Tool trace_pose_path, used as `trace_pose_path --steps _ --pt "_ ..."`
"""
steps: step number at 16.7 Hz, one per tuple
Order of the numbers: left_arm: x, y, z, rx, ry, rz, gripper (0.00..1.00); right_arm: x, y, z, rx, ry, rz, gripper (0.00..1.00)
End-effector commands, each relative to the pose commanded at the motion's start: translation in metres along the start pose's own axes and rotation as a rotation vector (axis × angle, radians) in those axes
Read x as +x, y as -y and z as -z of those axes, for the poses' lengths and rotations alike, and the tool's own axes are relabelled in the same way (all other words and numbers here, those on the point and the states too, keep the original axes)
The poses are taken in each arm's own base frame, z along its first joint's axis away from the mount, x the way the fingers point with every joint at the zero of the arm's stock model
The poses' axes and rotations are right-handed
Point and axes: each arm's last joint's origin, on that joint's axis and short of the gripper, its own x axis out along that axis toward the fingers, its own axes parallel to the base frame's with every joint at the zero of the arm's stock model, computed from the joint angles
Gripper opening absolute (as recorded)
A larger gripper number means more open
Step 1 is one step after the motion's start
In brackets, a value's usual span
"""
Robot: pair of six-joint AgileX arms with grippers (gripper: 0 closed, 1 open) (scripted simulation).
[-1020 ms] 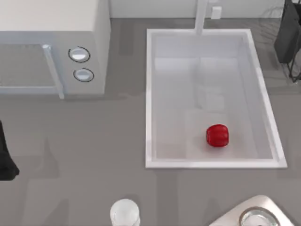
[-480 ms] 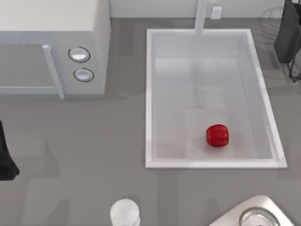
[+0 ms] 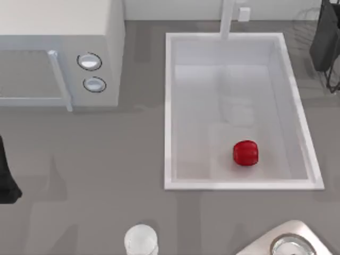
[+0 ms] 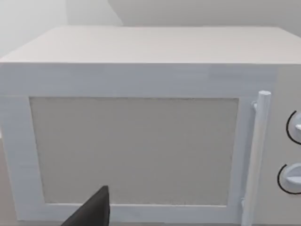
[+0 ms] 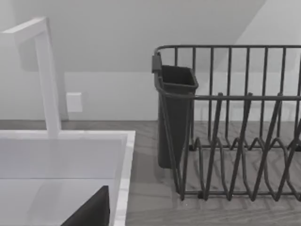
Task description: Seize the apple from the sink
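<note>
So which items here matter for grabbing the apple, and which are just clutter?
Job items:
- small glossy red apple
- large white rectangular sink, apple lying inside

Lying about:
- grey-white microwave
- dark wire dish rack
- clear glass
- metal pot

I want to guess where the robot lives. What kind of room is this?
Most likely a kitchen counter. There is a white sink with a red apple lying in it, a microwave with two round knobs beside it, and a dark wire dish rack by the sink's far end.
</note>
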Motion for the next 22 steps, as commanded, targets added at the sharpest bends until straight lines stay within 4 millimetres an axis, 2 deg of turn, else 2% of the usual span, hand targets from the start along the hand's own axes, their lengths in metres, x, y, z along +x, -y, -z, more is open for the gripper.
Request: trace_pose_path --steps 4,7,10,13,16,19,22 --pt "0.000 0.000 0.000 0.000 0.000 0.000 1.00 0.001 -0.002 -0.012 0.015 -0.042 -0.015 1.00" --pt "0.000 0.000 0.000 0.000 0.000 0.000 1.00 0.006 -0.006 -0.039 0.047 -0.151 -0.046 1.00" --pt "0.000 0.000 0.000 0.000 0.000 0.000 1.00 0.025 -0.014 -0.072 0.084 -0.326 -0.081 1.00" --pt "0.000 0.000 0.000 0.000 0.000 0.000 1.00 0.064 -0.028 -0.101 0.113 -0.552 -0.108 1.00" --pt "0.000 0.000 0.000 0.000 0.000 0.000 1.00 0.118 -0.052 -0.115 0.125 -0.800 -0.118 1.00" --pt "0.000 0.000 0.000 0.000 0.000 0.000 1.00 0.176 -0.084 -0.105 0.115 -1.045 -0.106 1.00" --pt "0.000 0.000 0.000 0.000 0.000 0.000 1.00 0.226 -0.119 -0.076 0.087 -1.261 -0.075 1.00"
